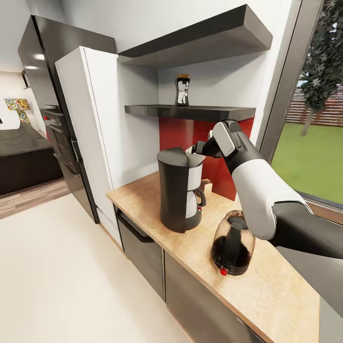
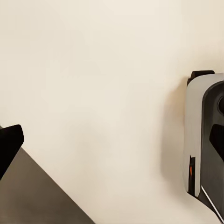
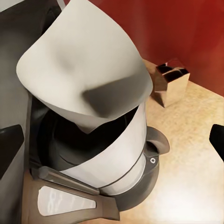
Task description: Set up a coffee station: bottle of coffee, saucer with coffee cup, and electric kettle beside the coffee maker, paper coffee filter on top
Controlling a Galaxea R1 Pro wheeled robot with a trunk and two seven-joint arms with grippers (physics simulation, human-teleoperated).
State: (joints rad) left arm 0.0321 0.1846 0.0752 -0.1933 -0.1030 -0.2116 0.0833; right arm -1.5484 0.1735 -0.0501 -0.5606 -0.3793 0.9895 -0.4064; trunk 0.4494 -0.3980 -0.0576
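- the coffee maker (image 1: 177, 189) stands on the kitchen countertop (image 1: 267, 290); it is my landmark.
- the paper coffee filter (image 3: 84, 74) sits just above its top.
- my right gripper (image 1: 200, 148), fingers spread, hangs beside that top.

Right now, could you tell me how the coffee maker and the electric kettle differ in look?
The coffee maker is tall, opaque dark grey with a white front; the electric kettle is about half as high, a clear glass dome. The coffee maker stands nearer the wall, the electric kettle nearer the counter edge. Both stand upright on the kitchen countertop.
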